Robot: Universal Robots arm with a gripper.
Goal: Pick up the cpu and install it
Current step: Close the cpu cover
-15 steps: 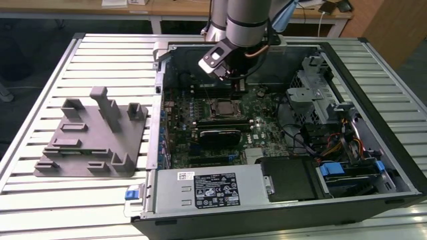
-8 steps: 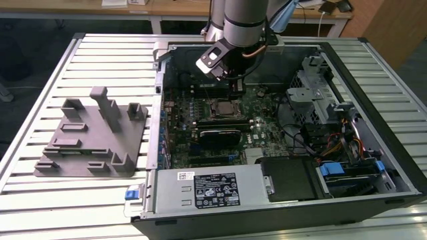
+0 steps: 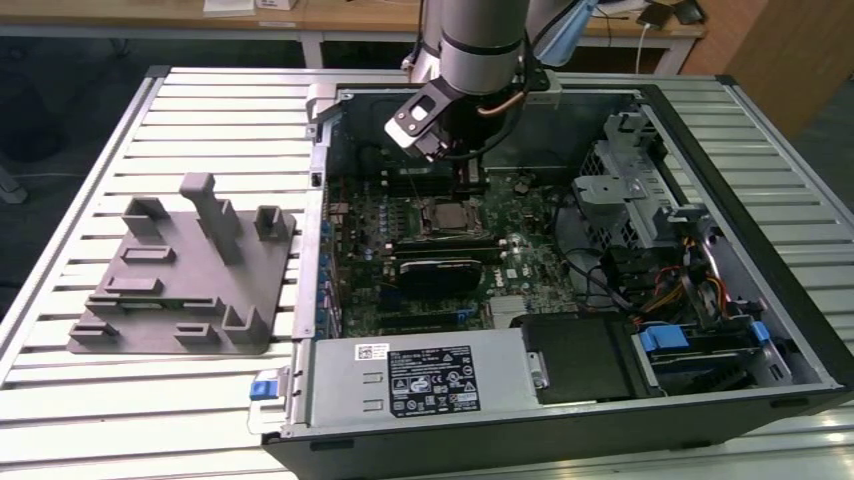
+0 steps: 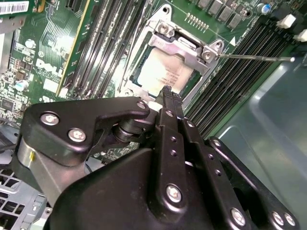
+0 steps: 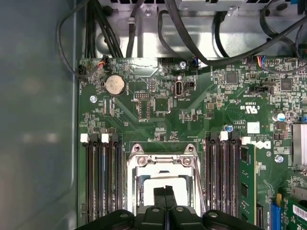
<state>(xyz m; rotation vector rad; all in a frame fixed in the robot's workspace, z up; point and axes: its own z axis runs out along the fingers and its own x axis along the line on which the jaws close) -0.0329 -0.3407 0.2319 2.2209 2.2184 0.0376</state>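
Slatted metal table (image 3: 200, 110) carries an open PC case (image 3: 561, 445). A grey fixture (image 3: 180, 290) sits at 9 o'clock of it in the exterior view. The gripper (image 3: 447, 145) hangs over the motherboard, approx at 12 o'clock of the socket (image 3: 445, 215).

In both wrist views the gripper (image 4: 166, 93) (image 5: 165, 190) has its fingers clenched together w/ nothing between them, tips just above the socket.

The cpu (image 4: 165, 76) (image 5: 147, 184) already lies in the socket, silvery top showing through the load plate (image 4: 180, 45). The thin lever (image 4: 254, 58) sticks out sideways and prob isn't latched.

Step in hand looks like securing the chip. To do it well:
- Keep the tips square to the board.
- Use light force only.
- Bear on plate or lever, not the cpu top.
- Stay clear of the RAM slots either side.
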